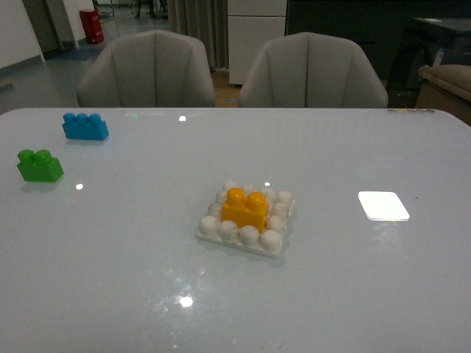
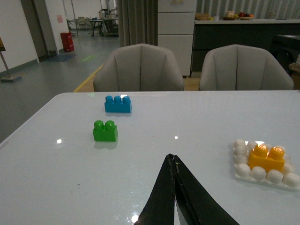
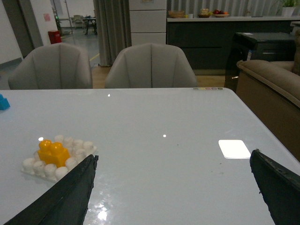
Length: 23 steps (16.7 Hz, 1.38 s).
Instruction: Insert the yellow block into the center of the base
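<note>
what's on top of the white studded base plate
A small yellow plastic two-stud brick sits on the centre of the white square studded base plate, ringed by white studs. The studs beneath it are covered.

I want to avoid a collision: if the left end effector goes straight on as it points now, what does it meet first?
Probably nothing: the shut left end effector points at bare table, between the green brick and the base. Depth is unclear.

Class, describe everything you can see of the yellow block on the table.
The yellow block is a small yellow-orange brick, plastic by its look, with two round studs on top. It sits upright in the middle of the white studded base, ringed by the base's rounded studs. Neither gripper touches it: the left gripper is shut and the right gripper is open, both held away from it.
</note>
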Each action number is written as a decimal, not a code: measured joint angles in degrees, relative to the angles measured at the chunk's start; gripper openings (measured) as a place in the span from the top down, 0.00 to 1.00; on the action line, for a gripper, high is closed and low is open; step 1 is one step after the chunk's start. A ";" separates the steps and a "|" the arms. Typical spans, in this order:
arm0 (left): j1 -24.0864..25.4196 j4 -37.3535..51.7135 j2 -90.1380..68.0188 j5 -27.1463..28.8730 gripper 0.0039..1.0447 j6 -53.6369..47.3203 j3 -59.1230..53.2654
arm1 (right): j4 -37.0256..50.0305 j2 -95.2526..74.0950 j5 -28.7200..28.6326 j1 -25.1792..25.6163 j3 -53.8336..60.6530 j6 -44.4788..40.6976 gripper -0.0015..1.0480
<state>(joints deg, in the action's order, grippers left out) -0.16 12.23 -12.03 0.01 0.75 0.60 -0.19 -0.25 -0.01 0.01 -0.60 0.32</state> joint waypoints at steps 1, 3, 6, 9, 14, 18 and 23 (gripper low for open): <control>0.00 -0.79 0.74 0.00 0.99 0.00 0.00 | 0.00 0.00 0.00 0.00 0.00 0.00 0.06; 0.00 -2.75 2.47 0.00 0.99 0.02 0.00 | 0.00 0.00 0.00 0.00 0.00 0.00 0.06; 0.00 -11.76 11.45 0.15 0.99 0.00 0.37 | 0.07 0.00 -0.02 0.00 0.00 -0.02 0.06; 0.00 -12.24 11.50 0.00 0.99 0.00 0.04 | -0.02 0.00 0.00 0.00 0.00 -0.02 0.06; 0.00 -12.44 11.50 0.00 0.74 0.02 0.04 | 0.00 0.00 0.00 0.00 0.00 0.00 0.06; 0.00 -12.44 11.50 0.00 0.46 0.02 0.04 | 0.00 0.00 0.00 0.00 0.00 -0.02 0.06; 0.00 -12.44 11.50 0.00 0.07 -0.07 0.04 | 0.00 0.00 0.00 0.00 0.00 0.00 0.06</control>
<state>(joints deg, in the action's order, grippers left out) -0.16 -0.21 -0.54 0.01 0.69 0.64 -0.19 -0.25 -0.01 0.01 -0.60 0.32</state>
